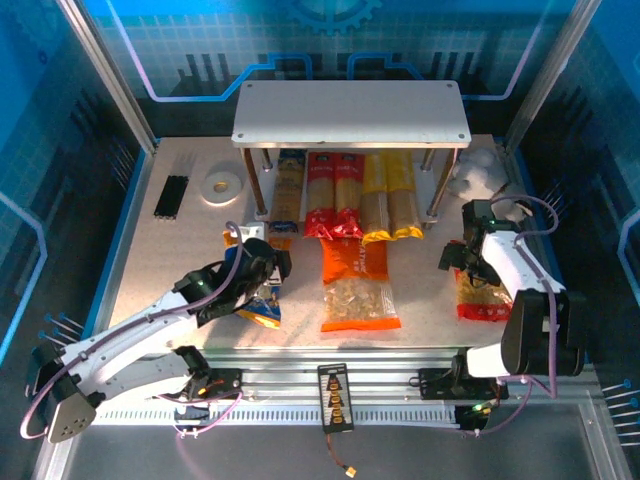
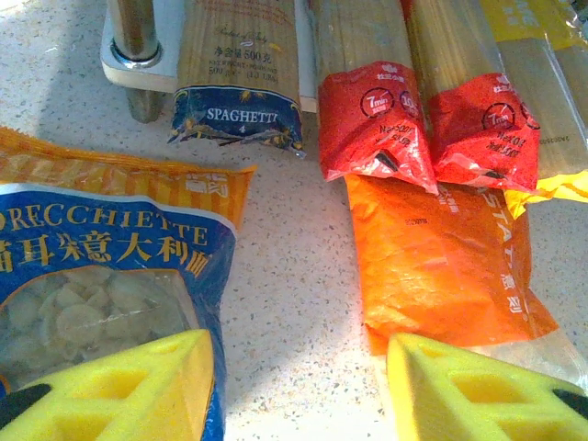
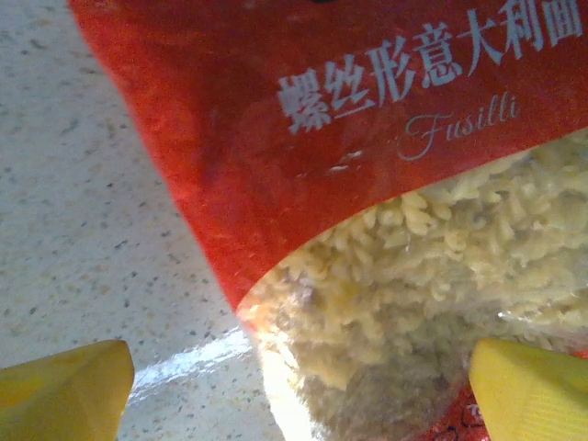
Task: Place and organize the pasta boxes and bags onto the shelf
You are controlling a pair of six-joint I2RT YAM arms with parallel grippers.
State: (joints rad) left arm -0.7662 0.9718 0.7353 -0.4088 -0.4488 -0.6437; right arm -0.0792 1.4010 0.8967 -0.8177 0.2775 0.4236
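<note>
On the left, the left pincer (image 1: 266, 277) hangs well above the blue-and-orange bag (image 2: 101, 276), which lies flat on the counter (image 1: 150, 260) in front of the shelf's left post. Its jaws stand about half wide and grip nothing. One finger is above the bag's edge, the other above bare counter near the orange bag's corner. To take this bag well, I judge it should move further over the bag so both fingers straddle the edge. It can then come down and pinch the film, not the loose pasta.

In the middle, five spaghetti packs (image 1: 347, 200) lie side by side under the top board of the shelf (image 1: 350, 112), their near ends sticking out. The orange bag (image 1: 355, 285) lies on the counter just in front, with the ends of the red packs resting on its far edge.

On the right, the right pincer (image 3: 299, 395) is spread wide and holds nothing, close above the red bag (image 3: 322, 138) lying on the counter. The bag's edge runs between its fingers. A good grasp probably means closing on that flat rim and lifting slowly so the pasta settles instead of swinging.
</note>
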